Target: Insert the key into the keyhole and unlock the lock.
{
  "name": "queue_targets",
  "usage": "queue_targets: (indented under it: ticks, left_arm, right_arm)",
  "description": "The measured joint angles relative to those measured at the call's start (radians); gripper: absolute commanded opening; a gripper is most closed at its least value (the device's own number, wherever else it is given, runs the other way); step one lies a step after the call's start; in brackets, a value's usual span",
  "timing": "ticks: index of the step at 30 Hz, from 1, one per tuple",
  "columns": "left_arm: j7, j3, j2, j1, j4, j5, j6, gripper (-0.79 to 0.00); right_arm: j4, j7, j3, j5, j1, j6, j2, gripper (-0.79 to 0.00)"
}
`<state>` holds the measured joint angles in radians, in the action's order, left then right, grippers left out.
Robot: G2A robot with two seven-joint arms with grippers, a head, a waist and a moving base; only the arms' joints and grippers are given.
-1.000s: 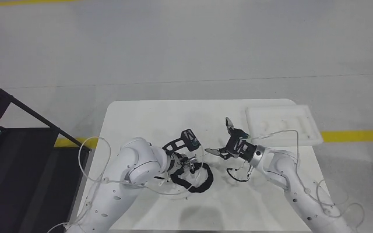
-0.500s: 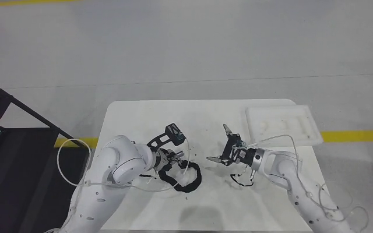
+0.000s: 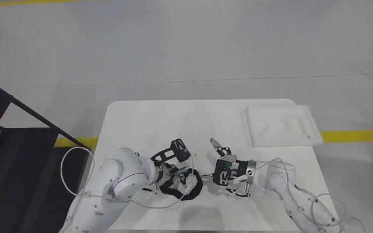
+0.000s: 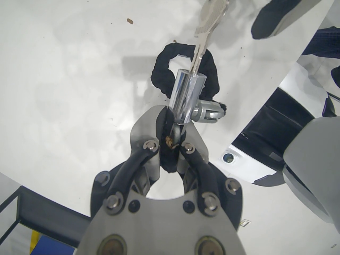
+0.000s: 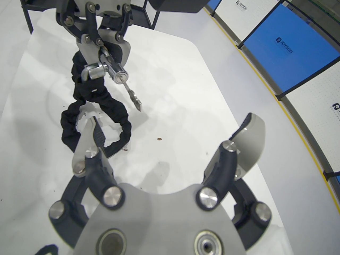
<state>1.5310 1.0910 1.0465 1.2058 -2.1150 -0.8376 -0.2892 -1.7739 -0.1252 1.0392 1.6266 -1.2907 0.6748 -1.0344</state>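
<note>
Left wrist view — left pincer [image 4: 174, 126] clenched on lock [image 4: 187, 94], key [image 4: 212, 19] seated, right pincer [image 5: 172, 126] released nearby

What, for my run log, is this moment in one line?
left gripper: shut on lock | key: in keyhole, unheld | right gripper: open, empty, apart from key
</note>
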Motion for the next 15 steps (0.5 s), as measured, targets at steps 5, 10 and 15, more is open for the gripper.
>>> queue_targets:
  ticks: [5, 10, 15]
  left_arm:
    - [-0.008, -0.014, -0.014, -0.022, -0.004, 0.033, -0.008, -0.785]
    - [-0.012, -0.034, -0.022, -0.05, 0.017, 0.027, -0.012, -0.785]
    - [-0.01, -0.042, -0.025, -0.076, 0.042, 0.017, -0.01, -0.785]
  right_arm:
    - [0.0, 0.0, 0.0, 0.0, 0.0, 0.0, 0.0, 0.0]
    - [0.0, 0.0, 0.0, 0.0, 0.0, 0.0, 0.0, 0.0]
    - [0.03, -0.01, 0.016, -0.015, 0.018, 0.007, 0.0, 0.0]
